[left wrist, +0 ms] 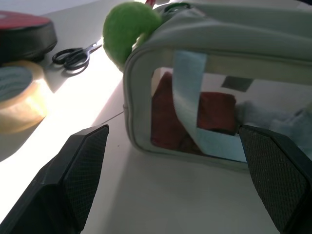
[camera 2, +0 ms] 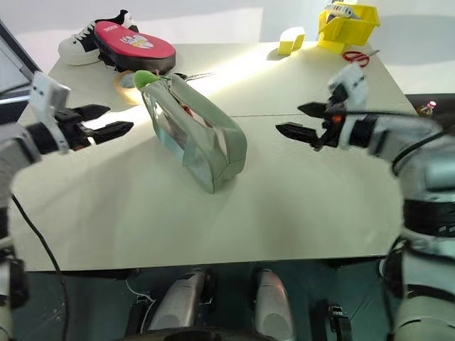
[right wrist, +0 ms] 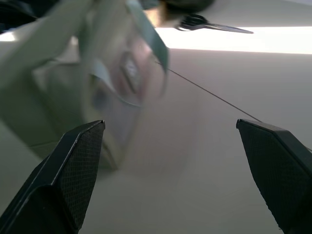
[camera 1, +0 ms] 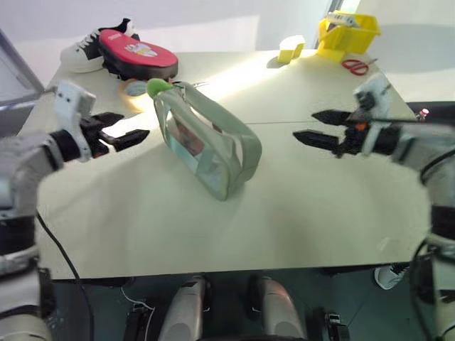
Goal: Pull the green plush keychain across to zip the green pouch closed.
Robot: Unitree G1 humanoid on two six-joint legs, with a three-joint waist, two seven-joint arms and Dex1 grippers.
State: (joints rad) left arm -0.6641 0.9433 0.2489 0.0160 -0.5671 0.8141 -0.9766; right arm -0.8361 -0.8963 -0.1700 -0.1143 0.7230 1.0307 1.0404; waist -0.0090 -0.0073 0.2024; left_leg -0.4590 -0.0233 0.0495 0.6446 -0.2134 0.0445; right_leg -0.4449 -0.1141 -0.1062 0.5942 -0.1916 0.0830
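The green pouch [camera 1: 206, 142] stands in the middle of the table, running from far left to near right, with reddish contents behind its clear window [left wrist: 195, 117]. The green plush keychain [camera 1: 157, 87] sits at the pouch's far end, on top [left wrist: 127, 29]. My left gripper [camera 1: 124, 131] hovers to the left of that far end, open and empty, pointing at the pouch. My right gripper [camera 1: 318, 126] hangs open and empty to the right of the pouch, a clear gap away, pointing left. In the right wrist view the pouch [right wrist: 73, 73] lies ahead of the fingers.
Behind the pouch lie a red-and-black oval pad [camera 1: 135, 53], a sneaker [camera 1: 84, 51], a tape roll [camera 2: 126, 82] and black scissors [left wrist: 75, 53]. At the far right stand a yellow bin [camera 1: 346, 32], a yellow block [camera 1: 290, 48] and red scissors [camera 1: 359, 67].
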